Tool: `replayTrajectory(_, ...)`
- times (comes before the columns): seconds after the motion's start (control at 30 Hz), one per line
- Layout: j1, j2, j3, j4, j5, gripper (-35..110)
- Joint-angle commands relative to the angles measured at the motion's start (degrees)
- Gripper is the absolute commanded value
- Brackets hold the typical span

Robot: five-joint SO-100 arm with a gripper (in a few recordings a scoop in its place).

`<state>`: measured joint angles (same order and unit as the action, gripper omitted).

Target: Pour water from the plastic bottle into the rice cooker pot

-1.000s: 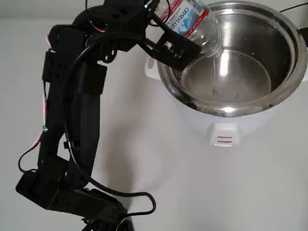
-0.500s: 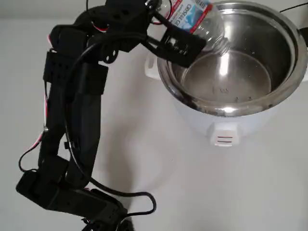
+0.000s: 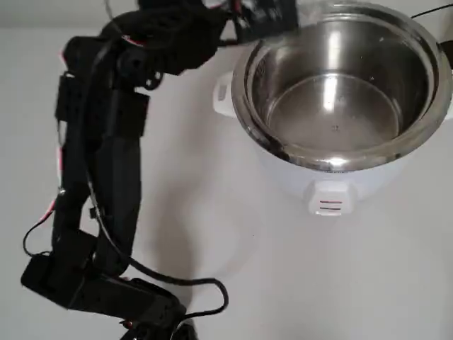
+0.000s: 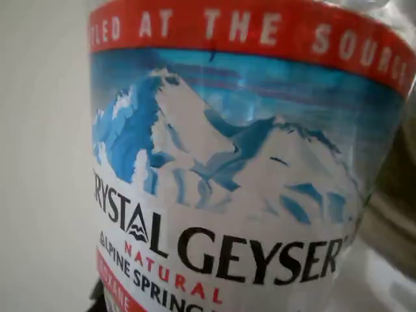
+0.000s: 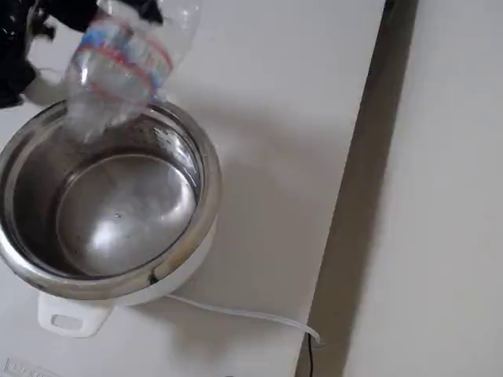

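White tabletop (image 3: 212, 234) ran across every view, and your rice cooker pot (image 3: 340, 92) sat in the upper right of the overhead frame, its steel bowl bright and its floor showing a faint sheen that may have been water; you could not be sure from these views. In the fixed view the plastic bottle (image 5: 118, 67) hung tilted at the upper left, mouth end down, over the far rim of the pot (image 5: 110, 204), and it looked blurred. Its label (image 4: 227, 182) filled the wrist view. Your gripper (image 3: 263, 14) sat at the top edge of the overhead frame, just beside the pot's rim; its fingers were hidden, yet the bottle hanging in the air suggested it was clamped on it. My judgement was that you were at the close of the pour. Your next move called for righting the bottle while keeping it clear of the rim, then setting it down on the bare table beside the cooker.
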<state>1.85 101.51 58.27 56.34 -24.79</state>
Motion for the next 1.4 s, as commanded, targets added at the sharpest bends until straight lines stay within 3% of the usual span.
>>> replayTrajectory(0.0, -5.1, 13.71, -1.14, 0.97, -20.39, 14)
replayTrajectory(0.23, -6.15, 28.83, 16.96, -6.68, -38.41, 14)
replayTrajectory(0.4, -7.91, 48.08, 54.23, -29.27, -52.12, 15)
replayTrajectory(0.67, -12.74, 59.85, 99.49, -59.68, -59.77, 15)
replayTrajectory(0.83, -14.24, 44.65, 109.6, -81.91, -60.29, 15)
replayTrajectory(1.07, -13.62, 5.27, 103.27, -118.48, -59.85, 15)
replayTrajectory(1.37, -12.83, -30.59, 85.34, -140.63, -61.08, 16)
